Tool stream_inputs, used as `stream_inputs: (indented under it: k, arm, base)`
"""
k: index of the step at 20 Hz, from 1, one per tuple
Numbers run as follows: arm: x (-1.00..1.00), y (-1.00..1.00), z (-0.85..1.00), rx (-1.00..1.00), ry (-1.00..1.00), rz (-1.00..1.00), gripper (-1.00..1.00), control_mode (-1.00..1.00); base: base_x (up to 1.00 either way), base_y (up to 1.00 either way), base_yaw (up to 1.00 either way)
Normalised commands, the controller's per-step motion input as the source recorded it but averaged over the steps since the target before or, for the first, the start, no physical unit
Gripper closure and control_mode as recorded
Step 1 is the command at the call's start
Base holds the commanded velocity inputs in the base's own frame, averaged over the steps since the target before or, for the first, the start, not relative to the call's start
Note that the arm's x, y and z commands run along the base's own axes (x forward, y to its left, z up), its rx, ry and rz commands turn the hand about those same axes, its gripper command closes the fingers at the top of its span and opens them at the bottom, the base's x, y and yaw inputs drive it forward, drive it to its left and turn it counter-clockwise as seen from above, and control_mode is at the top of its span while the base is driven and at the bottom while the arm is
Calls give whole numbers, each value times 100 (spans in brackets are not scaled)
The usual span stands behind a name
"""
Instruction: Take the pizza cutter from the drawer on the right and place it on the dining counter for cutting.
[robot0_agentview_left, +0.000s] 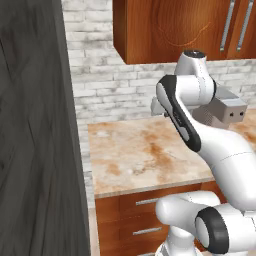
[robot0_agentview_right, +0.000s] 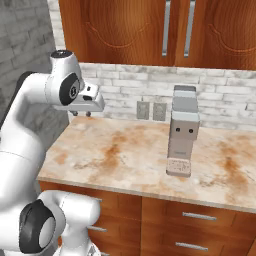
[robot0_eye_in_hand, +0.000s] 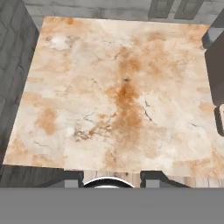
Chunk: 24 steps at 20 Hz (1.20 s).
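The white arm's end effector (robot0_agentview_right: 83, 114) hovers high over the rust-blotched beige marble countertop (robot0_agentview_right: 125, 157), fingertips apart and empty. It is probably parked clear before reaching. The reddish-brown wooden drawer (robot0_agentview_right: 200, 215) at right is shut, presumably hiding the pizza cutter.

a kitchen: marbled worktop (robot0_agentview_right: 135, 155), white brick backsplash (robot0_agentview_right: 125, 85), wooden wall cabinets (robot0_agentview_right: 150, 30), drawers (robot0_agentview_right: 195, 217) below

White arm (robot0_agentview_left: 200, 135) over marbled worktop (robot0_agentview_left: 135, 155), dark panel (robot0_agentview_left: 35, 130) left
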Motion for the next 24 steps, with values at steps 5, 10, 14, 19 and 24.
stream_inputs:
  k: [5,10,14,19,24]
  arm:
    - [-43,-68,-22,16,0,-5,-100,-100]
    - [-57,-100,-29,28,0,-11,-100,-100]
    - [-26,-98,-34,24,0,-21,-100,-100]
    - [-5,-93,-34,19,0,-24,-100,-100]
    - [0,-62,-40,16,-1,-26,-100,-100]
  base:
    - [0,0,0]
    - [0,0,0]
    - [0,0,0]
    - [0,0,0]
    - [0,0,0]
